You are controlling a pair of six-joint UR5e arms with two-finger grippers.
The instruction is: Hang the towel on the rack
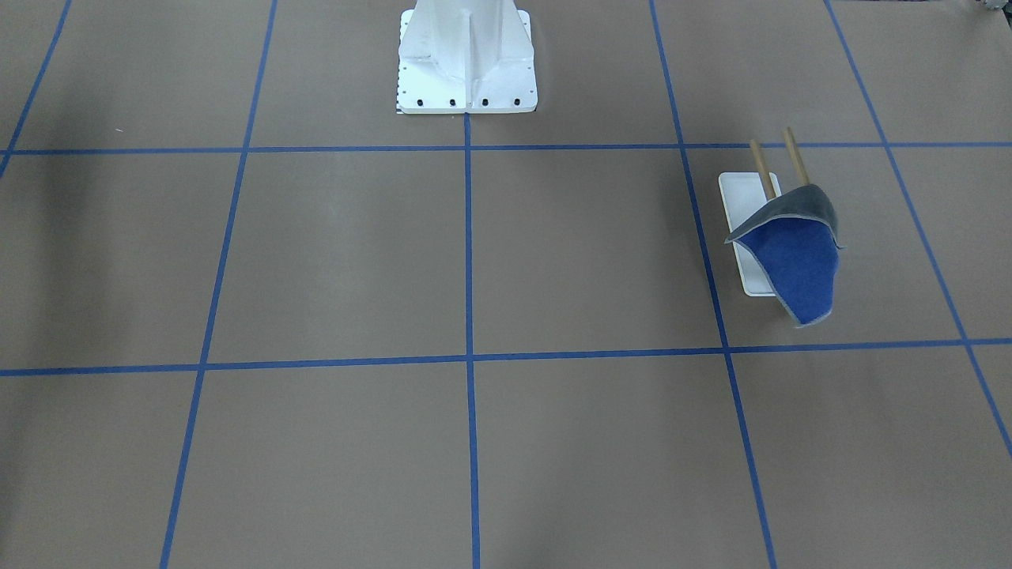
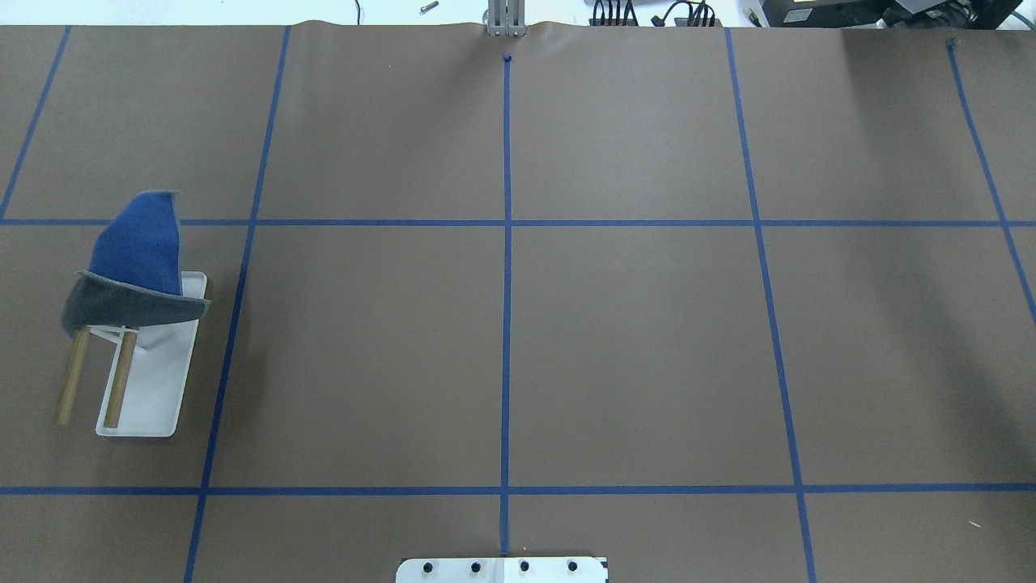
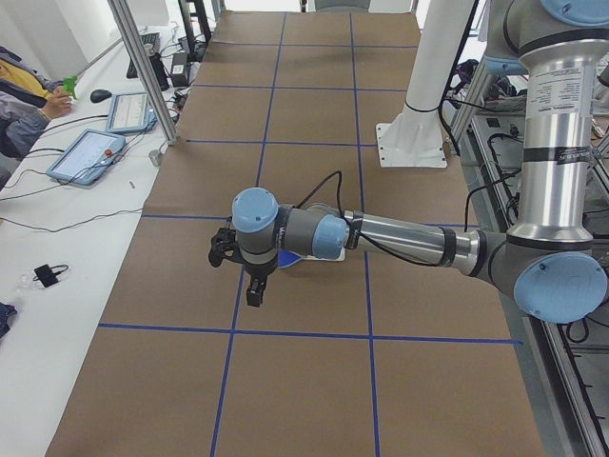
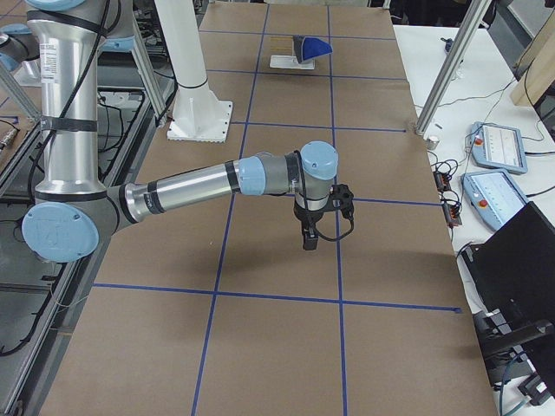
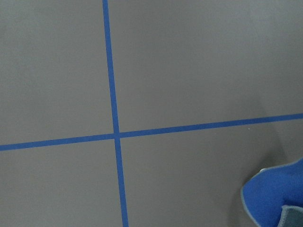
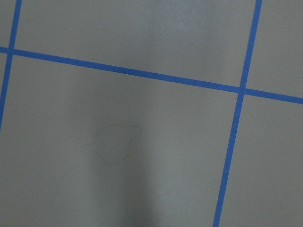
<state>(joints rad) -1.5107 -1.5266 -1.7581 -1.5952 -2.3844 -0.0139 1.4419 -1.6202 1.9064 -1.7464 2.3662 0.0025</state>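
The towel (image 1: 794, 265), blue with its grey side folded on top, hangs over the two wooden rods (image 1: 763, 170) of the rack (image 1: 739, 197). In the overhead view the towel (image 2: 137, 251) covers the far end of the rods above the white tray base (image 2: 158, 389). The left gripper (image 3: 255, 290) hovers above the table beside the rack; I cannot tell if it is open or shut. The left wrist view shows a blue towel corner (image 5: 277, 198). The right gripper (image 4: 308, 238) hangs over bare table far from the rack (image 4: 282, 62); its state cannot be told.
The white bolted robot pedestal (image 1: 466, 63) stands at the table's middle on the robot's side. Blue tape lines grid the brown table. A side bench with tablets (image 3: 90, 152) and a metal post (image 3: 143, 67) borders the far edge.
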